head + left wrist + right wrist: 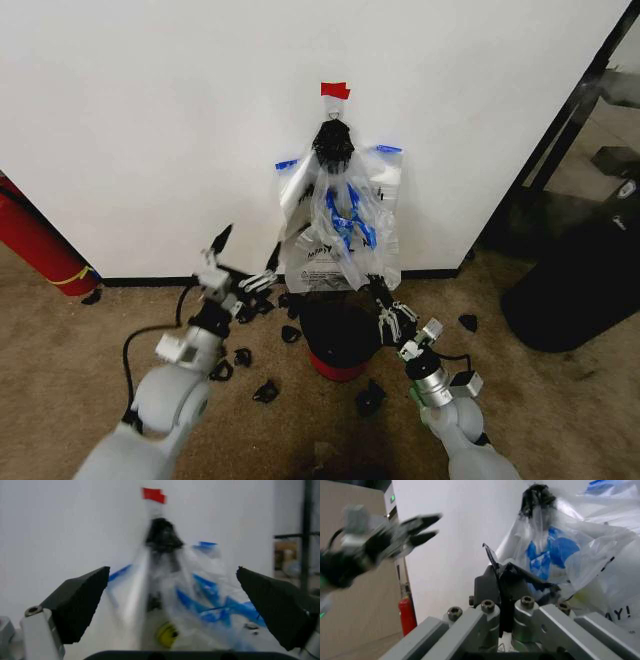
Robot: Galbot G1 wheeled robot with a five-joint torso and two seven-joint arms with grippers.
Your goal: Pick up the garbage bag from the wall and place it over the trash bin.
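The garbage bag (340,225), see-through with blue handles, hangs on the white wall (150,120) under a red tape piece (335,90) and a black knotted lump (333,145). Directly below it stands the small black trash bin (340,335) with a red base. My left gripper (243,260) is open, just left of the bag's lower edge; in its wrist view the open gripper (171,570) frames the bag (200,603). My right gripper (378,292) is shut at the bag's lower right corner, its closed tips (520,575) pinching a piece of black plastic film (570,555).
A red fire extinguisher (35,245) leans at the far left. A big black bulky thing (580,290) and a dark frame (570,120) fill the right side. Several small black scraps (265,392) lie on the carpet around the bin.
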